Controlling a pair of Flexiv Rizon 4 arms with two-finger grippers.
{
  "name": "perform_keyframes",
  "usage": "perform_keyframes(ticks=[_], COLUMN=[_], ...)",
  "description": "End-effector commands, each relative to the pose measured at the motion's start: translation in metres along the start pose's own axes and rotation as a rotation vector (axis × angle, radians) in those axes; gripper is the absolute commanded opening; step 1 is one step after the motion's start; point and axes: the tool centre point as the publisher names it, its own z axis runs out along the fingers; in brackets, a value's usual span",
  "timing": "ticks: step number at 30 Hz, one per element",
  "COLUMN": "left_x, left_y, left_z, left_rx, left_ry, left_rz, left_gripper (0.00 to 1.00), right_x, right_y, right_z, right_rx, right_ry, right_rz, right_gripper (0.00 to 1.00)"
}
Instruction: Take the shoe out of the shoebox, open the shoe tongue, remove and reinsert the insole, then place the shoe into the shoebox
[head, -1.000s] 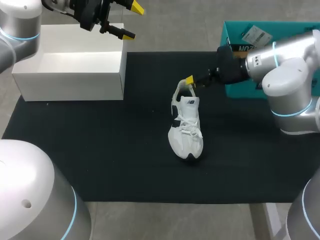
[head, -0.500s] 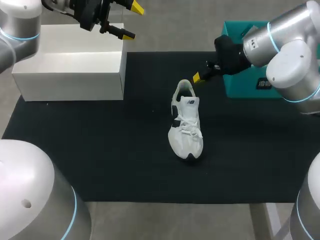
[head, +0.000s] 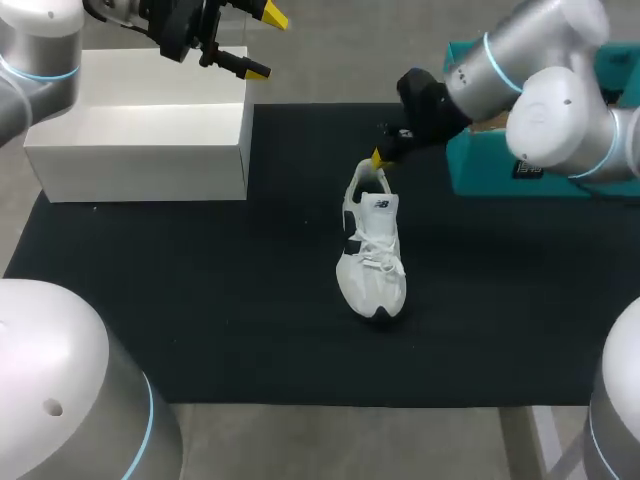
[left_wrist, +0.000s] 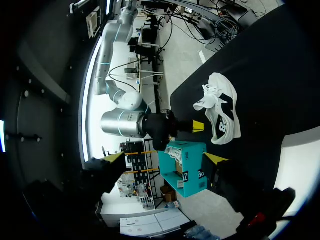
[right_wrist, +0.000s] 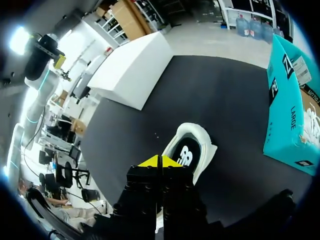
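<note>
A white shoe (head: 370, 255) with black accents lies on the black mat (head: 200, 300), toe toward the front edge; its heel opening and insole (right_wrist: 186, 155) show in the right wrist view. My right gripper (head: 378, 158) hovers just over the heel, yellow tips (right_wrist: 159, 161) pressed together with nothing between them. The teal shoebox (head: 490, 165) stands at the mat's right edge behind that arm. My left gripper (head: 258, 40) hangs open above the far left, over a white box. From the left wrist, the shoe (left_wrist: 222, 107) and shoebox (left_wrist: 187, 167) lie far ahead of the open left gripper (left_wrist: 165, 158).
A white open box (head: 140, 130) sits at the mat's back left corner, also seen as the white box (right_wrist: 132, 70) beyond the shoe. Bare mat surrounds the shoe on its left and front sides.
My right gripper has closed its fingers, drawn back to the right, then returned over the shoe's heel while its arm swung upward. The shoe and the left arm stayed put.
</note>
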Motion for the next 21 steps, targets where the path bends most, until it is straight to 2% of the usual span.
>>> perform_keyframes(ticks=[1,8,16,19,21], left_x=[0.000,0.000,0.000,0.000,0.000], left_y=[0.001,0.001,0.001,0.001,0.001], left_z=[0.000,0.000,0.000,0.000,0.000], left_rx=[0.001,0.001,0.001,0.001,0.001], left_ry=[0.002,0.002,0.002,0.002,0.002], left_rz=[0.001,0.001,0.001,0.001,0.001], left_gripper=[1.00,1.00,1.00,1.00,1.00], right_x=[-0.001,-0.008,-0.022,-0.027,-0.029], right_y=[0.008,0.003,-0.010,-0.013,-0.014], right_z=[0.017,0.022,0.032,0.037,0.040], right_rx=[0.274,0.257,0.178,0.154,0.110], right_ry=[-0.497,-0.561,-0.594,-0.655,-0.667], right_rz=[0.040,0.062,0.134,0.137,0.132], right_gripper=[0.00,0.00,0.00,0.00,0.00])
